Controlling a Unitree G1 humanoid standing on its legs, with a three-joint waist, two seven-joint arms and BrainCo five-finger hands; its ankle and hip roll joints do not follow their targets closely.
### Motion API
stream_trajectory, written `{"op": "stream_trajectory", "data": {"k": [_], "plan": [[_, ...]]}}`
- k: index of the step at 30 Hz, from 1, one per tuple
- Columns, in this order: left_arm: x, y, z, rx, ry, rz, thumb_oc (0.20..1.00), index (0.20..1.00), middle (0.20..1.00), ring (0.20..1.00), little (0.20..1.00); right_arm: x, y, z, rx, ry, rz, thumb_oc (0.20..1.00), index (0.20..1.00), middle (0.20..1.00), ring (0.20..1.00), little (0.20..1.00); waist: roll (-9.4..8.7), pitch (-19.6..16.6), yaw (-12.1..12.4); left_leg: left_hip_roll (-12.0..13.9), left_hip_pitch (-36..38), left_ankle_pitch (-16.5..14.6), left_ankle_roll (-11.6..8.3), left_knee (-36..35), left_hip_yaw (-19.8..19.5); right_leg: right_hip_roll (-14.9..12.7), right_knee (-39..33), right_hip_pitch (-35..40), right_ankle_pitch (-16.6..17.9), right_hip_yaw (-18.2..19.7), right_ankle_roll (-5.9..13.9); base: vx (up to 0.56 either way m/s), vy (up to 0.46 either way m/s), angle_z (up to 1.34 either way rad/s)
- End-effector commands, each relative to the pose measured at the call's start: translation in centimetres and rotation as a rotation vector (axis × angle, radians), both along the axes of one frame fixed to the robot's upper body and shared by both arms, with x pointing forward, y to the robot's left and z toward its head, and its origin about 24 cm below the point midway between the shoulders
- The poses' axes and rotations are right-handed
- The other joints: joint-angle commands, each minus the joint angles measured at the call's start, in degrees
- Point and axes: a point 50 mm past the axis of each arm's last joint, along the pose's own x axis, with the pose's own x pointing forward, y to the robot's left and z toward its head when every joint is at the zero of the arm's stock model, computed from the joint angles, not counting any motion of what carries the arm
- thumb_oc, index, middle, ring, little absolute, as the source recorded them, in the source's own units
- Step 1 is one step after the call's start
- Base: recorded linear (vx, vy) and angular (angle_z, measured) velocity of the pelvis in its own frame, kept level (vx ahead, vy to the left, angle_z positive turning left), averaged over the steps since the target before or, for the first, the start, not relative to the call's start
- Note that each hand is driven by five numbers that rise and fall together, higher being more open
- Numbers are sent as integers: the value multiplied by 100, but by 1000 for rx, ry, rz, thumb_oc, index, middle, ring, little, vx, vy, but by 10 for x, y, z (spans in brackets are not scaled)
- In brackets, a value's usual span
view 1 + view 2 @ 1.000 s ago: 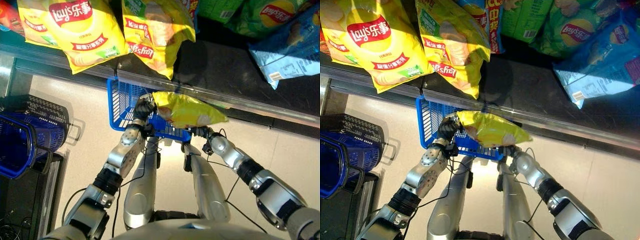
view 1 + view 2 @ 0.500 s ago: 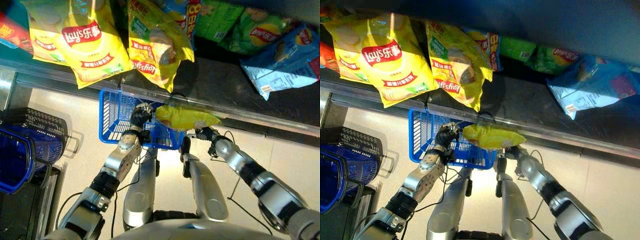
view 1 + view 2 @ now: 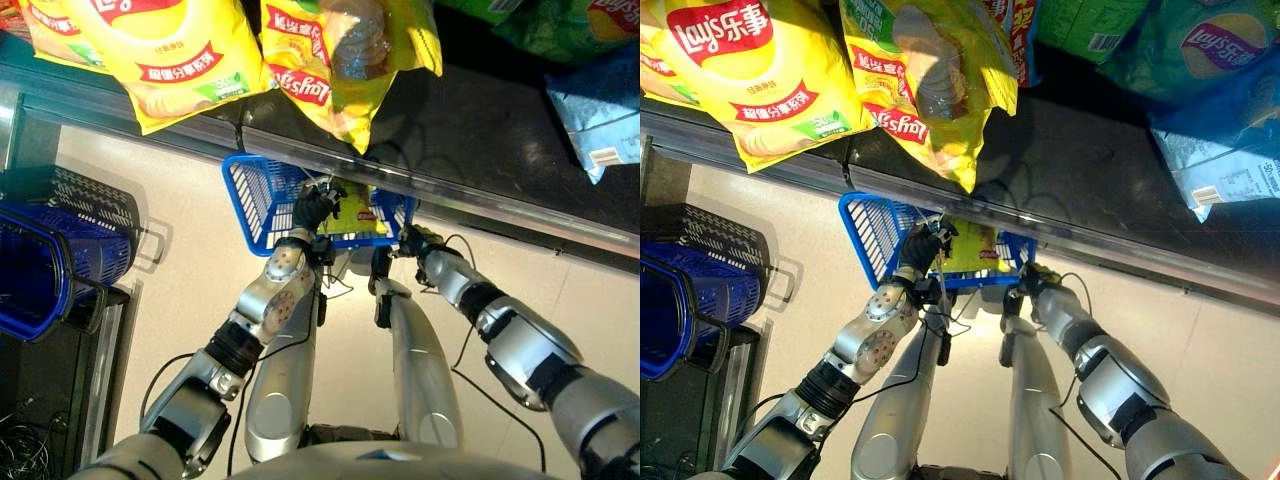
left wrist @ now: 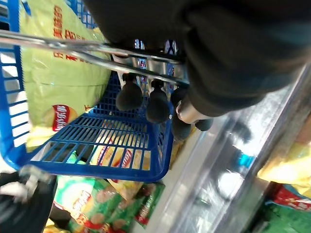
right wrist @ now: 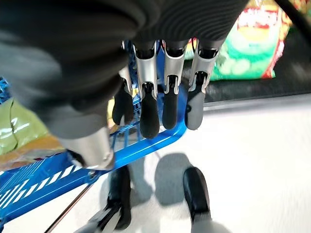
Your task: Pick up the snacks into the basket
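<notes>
below the front edge of the dark shelf (image 3: 470,130), a blue basket (image 3: 262,196) hangs over the pale floor (image 3: 170,300). left hand (image 3: 316,205): fingers curled round the basket's wire handle (image 4: 73,48), seen in the left wrist view with dark fingertips (image 4: 129,97) hooked under the metal rods. right hand (image 3: 418,240): at the basket's right rim, fingers (image 5: 148,109) curled and mostly closed, resting against the blue rim. yellow snack bag (image 3: 352,213): lying inside the basket, leaning on its mesh wall. on the shelf, two large yellow chip bags (image 3: 180,55) overhang the front edge above the basket; green bags (image 3: 1200,45) and a light blue bag (image 3: 600,110) lie toward the right end. at the left edge of the floor stand a stack of dark blue baskets (image 3: 45,270).
</notes>
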Motion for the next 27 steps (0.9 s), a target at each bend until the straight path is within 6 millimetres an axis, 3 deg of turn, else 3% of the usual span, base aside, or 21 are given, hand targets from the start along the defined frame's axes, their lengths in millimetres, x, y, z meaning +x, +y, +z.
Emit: {"op": "stream_trajectory", "data": {"k": [1,4,5,6,7,9,10,11,17,19,20,21,22,23,24,25,26,27], "plan": [[-31,-37,105,-249,-444,-195,200,200,200,200,200,2,-10,6,-94,-22,7,200,200,200,200,200,261,-135,0,-141,30,-1041,172,1076,140,-374,-1278,469,743,115,762,-3,0,20],[-35,-45,110,-263,-454,-228,200,200,200,200,200,9,-6,18,-126,-56,20,200,200,200,200,200,315,-135,19,-172,-116,-1053,182,1126,110,-382,-1215,318,721,87,755,0,-2,-3],[-37,-46,113,-268,-460,-242,200,200,200,200,200,20,6,41,-105,-122,30,200,200,200,200,200,329,-135,13,-186,-197,-1057,183,1174,110,-385,-1174,231,714,92,749,3,6,14],[-37,-46,113,-268,-460,-242,200,200,200,200,200,20,6,41,-105,-122,30,200,200,200,200,200,328,-135,13,-187,-199,-1057,183,1176,110,-386,-1172,229,713,93,749,5,17,12],[-36,-48,116,-275,-461,-245,200,200,200,200,200,23,23,49,-48,-147,74,200,200,200,200,200,295,-135,-45,-192,-264,-1069,186,1211,123,-381,-1110,136,700,96,735,0,0,0],[-33,-47,118,-269,-463,-233,200,200,200,200,200,20,23,41,1,-128,47,200,200,200,200,200,261,-135,-94,-184,-268,-1062,177,1198,120,-384,-1116,130,706,91,735,0,0,0],[-32,-44,117,-259,-460,-219,200,200,200,200,200,18,20,36,16,-118,29,937,937,937,937,937,242,-135,-110,-186,-236,-1060,173,1179,117,-385,-1138,158,711,90,735,12,-8,4],[-32,-44,117,-259,-460,-219,200,200,200,200,200,18,20,36,16,-118,29,1000,1000,1000,1000,1000,241,-135,-110,-186,-233,-1059,173,1178,117,-385,-1139,159,712,90,735,10,1,4],[-10,-9,93,-157,-391,-62,200,200,200,200,200,7,16,18,230,-106,-61,1000,1000,1000,1000,1000,72,-135,-182,-184,350,-1069,175,1004,187,-441,-1451,813,806,99,799,14,38,-2],[1,11,67,-87,-312,24,200,200,200,200,200,3,15,14,319,-117,-90,1000,1000,1000,1000,1000,-5,-135,-191,-177,733,-1122,176,931,226,-479,-1630,1264,865,126,840,45,76,-9],[7,35,38,-41,-217,103,200,200,200,200,200,-3,8,8,369,-112,-115,1000,1000,1000,1000,1000,-54,-135,-172,-176,1114,-1200,184,885,264,-529,-1763,1683,917,140,878,52,105,-17],[7,49,23,-9,-173,144,200,200,200,200,200,-9,6,-1,392,-89,-124,1000,1000,1000,1000,1000,-86,-135,-162,-185,1287,-1231,198,861,288,-557,-1828,1872,952,155,899,47,83,-19],[7,49,23,-9,-173,144,200,200,200,200,200,-9,6,-1,392,-89,-124,1000,1000,1000,1000,1000,-86,-135,-162,-185,1287,-1231,198,861,288,-557,-1828,1872,952,155,899,42,90,-22],[5,76,-10,17,-59,228,200,200,200,200,200,-21,-1,-15,435,-59,-144,1000,1000,1000,1000,1000,-180,-135,-146,-185,1642,-1274,228,761,328,-600,-1971,2202,1074,184,950,21,57,-16],[5,76,-9,17,-60,228,200,200,200,200,200,-21,-1,-15,435,-60,-144,1000,1000,1000,1000,1000,-187,-135,-151,-194,1633,-1251,229,749,328,-609,-1974,2190,1085,184,952,48,96,-14],[-2,105,-41,92,38,311,200,200,200,200,200,-41,-7,-36,469,-10,-152,1000,1000,1000,1000,1000,-284,-135,-156,-170,1976,-1278,249,598,374,-608,-2121,2479,1222,238,1025,22,60,-8],[-6,120,-52,150,69,354,200,200,200,200,200,-51,-12,-45,491,11,-170,1000,1000,1000,1000,1000,-350,-135,-184,-161,2104,-1252,262,514,397,-604,-2172,2555,1286,274,1049,30,58,-8],[-6,120,-52,151,71,354,200,200,200,200,200,-52,-13,-46,491,13,-170,1000,1000,1000,1000,1000,-351,-135,-177,-159,2128,-1249,263,497,401,-603,-2183,2574,1288,278,1050,34,21,-6]]}}
